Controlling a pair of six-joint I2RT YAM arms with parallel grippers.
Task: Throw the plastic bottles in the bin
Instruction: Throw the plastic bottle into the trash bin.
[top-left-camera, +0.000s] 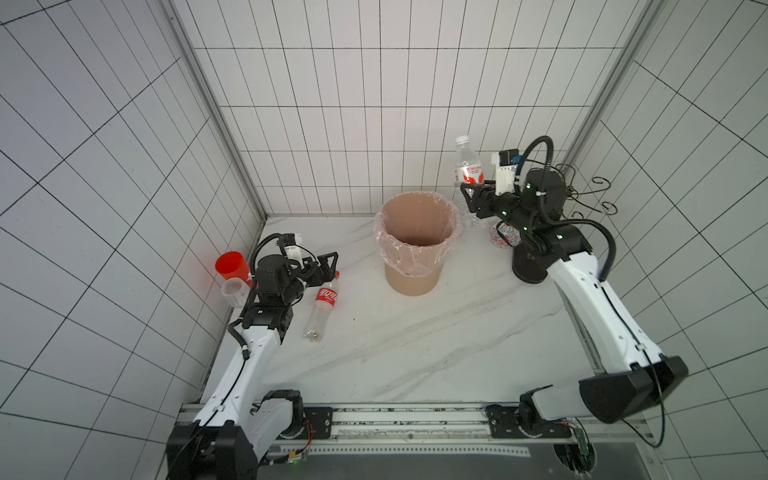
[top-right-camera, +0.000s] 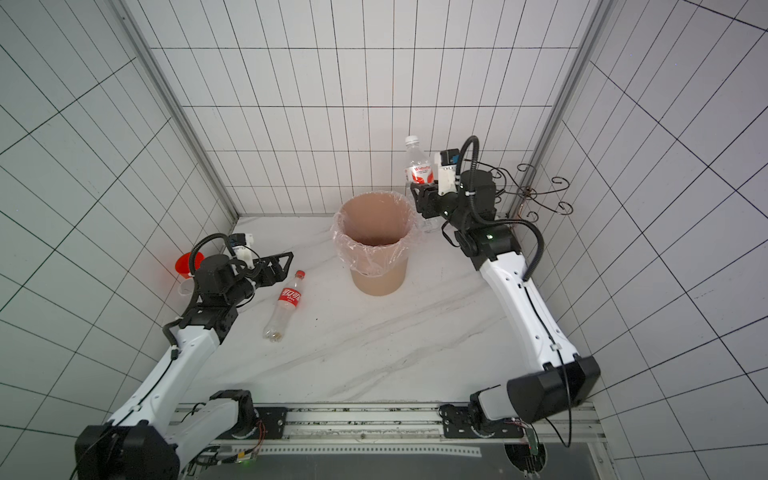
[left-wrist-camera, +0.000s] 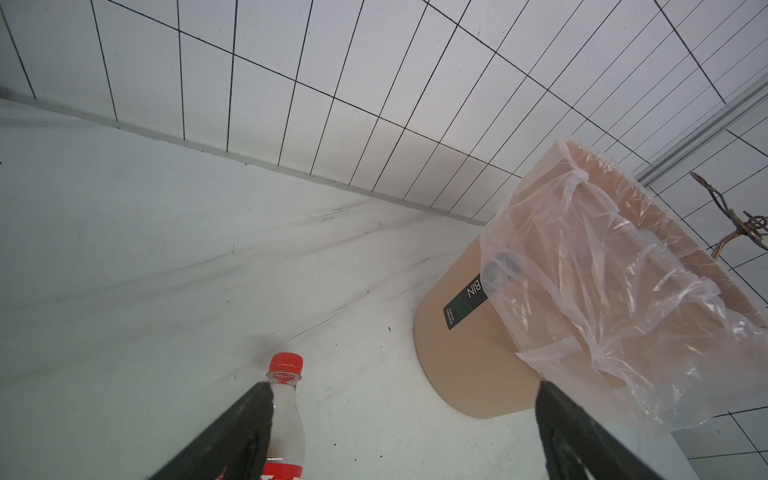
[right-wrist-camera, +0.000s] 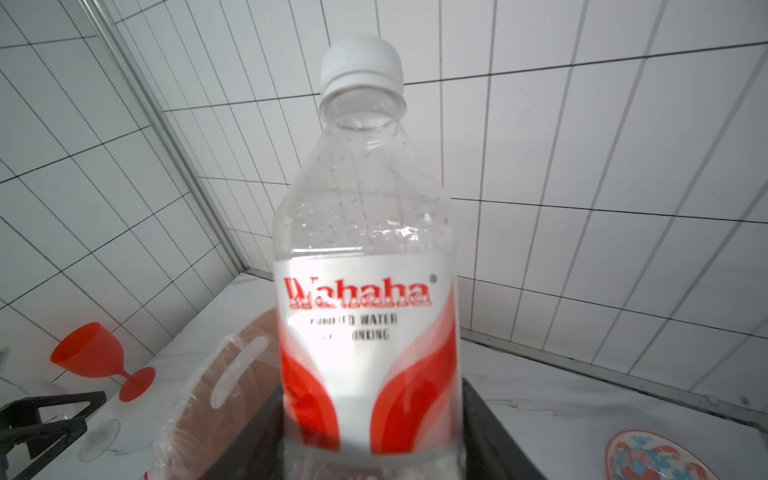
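The clear plastic water bottle with a white cap and a white-and-red label (top-left-camera: 468, 166) is upright at the far right side of the large tan round bin with a clear liner bag folded over its rim (top-left-camera: 417, 198). It is just beside the rim, not over the opening as far as I can judge. The right gripper (top-left-camera: 472, 198) has its fingers on either side of the bottle's lower body. I cannot tell whether they are clamped on it or slack, or whether its base is off the table (top-left-camera: 415, 345). I read this as the carry-and-drop step for this bottle. The next move calls for bringing it across the rim until it is above the opening, then letting go without catching the loose liner. Further out, the clear bottle with a red cap and red cola label (top-left-camera: 325, 305) lies on its side on the table, well apart from the bin. The left gripper (top-left-camera: 323, 266) hovers by its neck with fingers spread wide and empty. That bottle needs a pickup of its own.
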